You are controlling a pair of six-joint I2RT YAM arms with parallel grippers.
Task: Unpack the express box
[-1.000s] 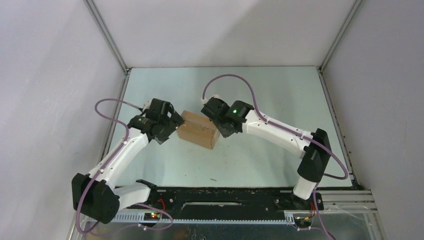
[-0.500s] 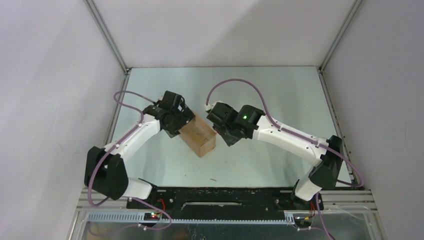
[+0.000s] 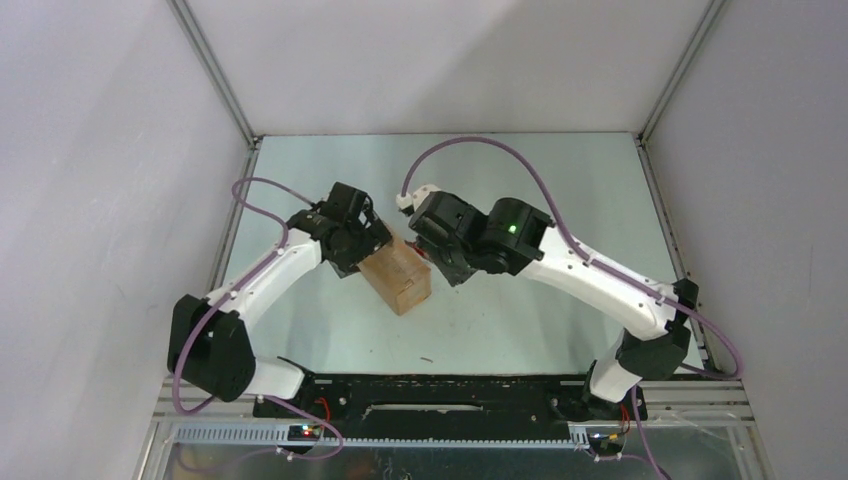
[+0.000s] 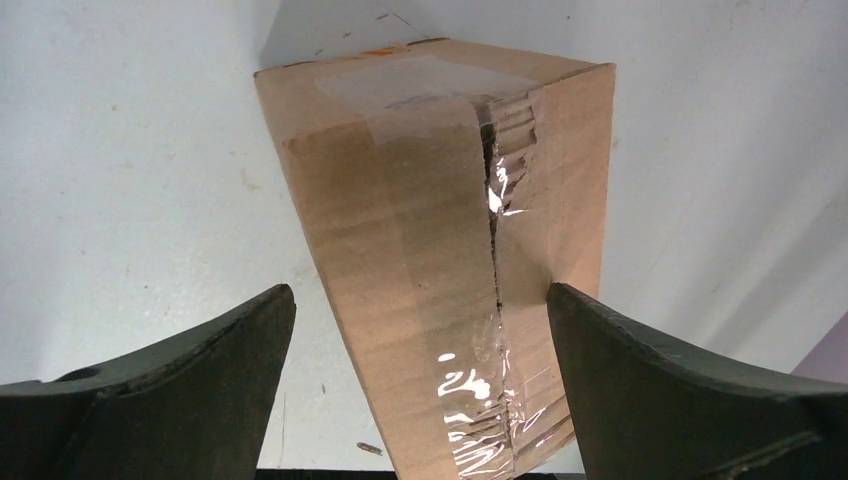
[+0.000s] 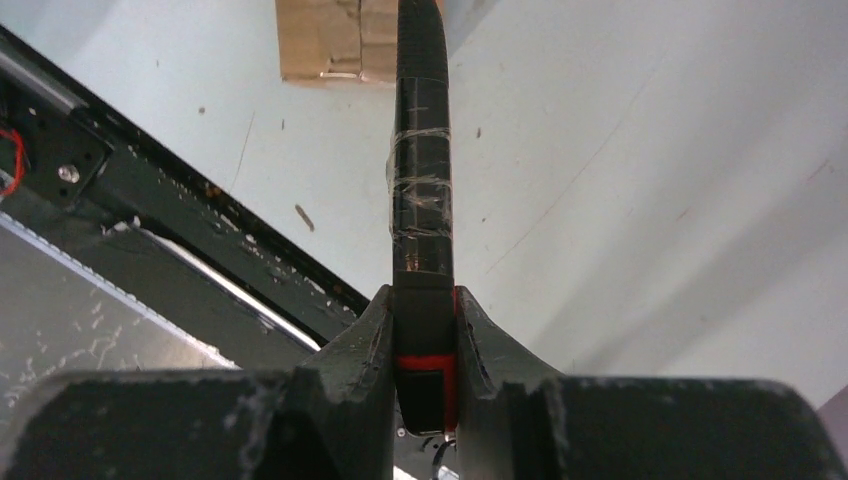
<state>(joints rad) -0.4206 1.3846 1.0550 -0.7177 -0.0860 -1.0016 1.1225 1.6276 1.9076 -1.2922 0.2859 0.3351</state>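
Left tool [image 4: 415,295] is released, its two fingers spread wide to either side of the express box [image 4: 400,190]; the box stands on the bench [image 4: 130,150] near its middle, between the arms; its taped seam looks dark and ragged under crinkled clear tape; right tool [image 5: 424,300] is clenched on a black-and-red utility knife [image 5: 421,170], whose far end is held clear of the box.

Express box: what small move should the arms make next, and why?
Probably close the left tool on the express box to steady it. It stands open, with a gap on only one side of the box, while the right tool is shut on the utility knife, pointing toward the box, whose tape seam looks only partly slit.
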